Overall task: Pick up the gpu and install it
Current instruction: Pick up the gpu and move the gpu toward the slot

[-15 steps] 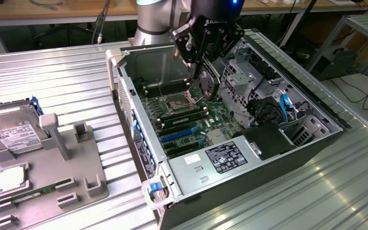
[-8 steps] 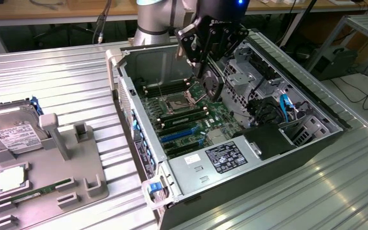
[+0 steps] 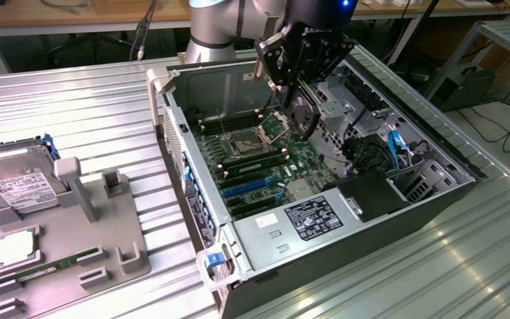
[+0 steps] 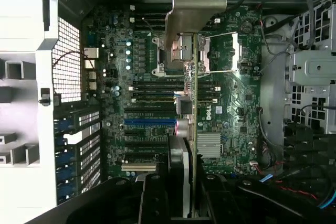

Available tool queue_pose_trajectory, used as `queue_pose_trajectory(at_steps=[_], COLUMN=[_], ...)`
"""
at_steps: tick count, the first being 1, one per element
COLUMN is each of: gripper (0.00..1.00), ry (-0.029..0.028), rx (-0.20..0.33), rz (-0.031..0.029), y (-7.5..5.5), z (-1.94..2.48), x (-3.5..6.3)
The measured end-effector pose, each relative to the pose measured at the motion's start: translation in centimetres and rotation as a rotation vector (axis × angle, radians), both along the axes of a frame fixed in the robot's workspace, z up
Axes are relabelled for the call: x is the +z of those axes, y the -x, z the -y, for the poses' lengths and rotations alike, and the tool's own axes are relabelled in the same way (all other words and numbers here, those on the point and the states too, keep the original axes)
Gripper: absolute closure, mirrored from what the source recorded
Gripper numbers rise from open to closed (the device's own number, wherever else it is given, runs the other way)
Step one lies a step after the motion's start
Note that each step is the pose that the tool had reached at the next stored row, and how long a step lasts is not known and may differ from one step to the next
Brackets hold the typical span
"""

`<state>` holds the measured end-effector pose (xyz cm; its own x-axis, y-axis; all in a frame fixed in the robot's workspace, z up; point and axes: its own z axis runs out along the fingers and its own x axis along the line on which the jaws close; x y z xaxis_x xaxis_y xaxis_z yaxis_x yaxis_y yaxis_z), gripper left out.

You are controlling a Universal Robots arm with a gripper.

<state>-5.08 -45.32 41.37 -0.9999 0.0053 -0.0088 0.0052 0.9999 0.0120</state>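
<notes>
Pick is done, install is the step in hand. The gripper (image 3: 301, 83) is hanging over the open PC case (image 3: 162, 119) with its jaws clamped on the gpu (image 3: 301, 116). The card is hanging edge-down below the fingers, fan face showing in the exterior view.

The gpu is in the air, not seated. It is sitting above the motherboard (image 3: 255, 163), roughly over the CPU socket (image 3: 271, 126) and memory slots, clear of the board as far as I can tell.

In the wrist view I'm seeing the card edge-on, silver bracket (image 4: 191, 3) at its far end. Its long edge is running crosswise to the blue slot (image 4: 149, 121), not along it.

My read on what seating calls for:
- card turned until its edge is lying parallel to the slot
- bracket pointing at the rear slot openings (image 4: 79, 145)
- connector edge centred over the slot before any downward push
- descent straight, no tilt, since the grip is high on the card

The cables (image 3: 395, 149) on the exterior view's right look far enough off.

The grey fixture (image 3: 104, 246) on the exterior view's left is holding the hard drive (image 3: 20, 189) and memory stick (image 3: 47, 269), both untouched.
</notes>
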Motion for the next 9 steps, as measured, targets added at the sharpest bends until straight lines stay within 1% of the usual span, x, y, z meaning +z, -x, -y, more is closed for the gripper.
queue_pose_trajectory(at_steps=[9], gripper=[0.72], ry=[0.0000], rx=[0.000], rz=[-0.0001], y=[-0.02], z=[0.00], x=[0.00])
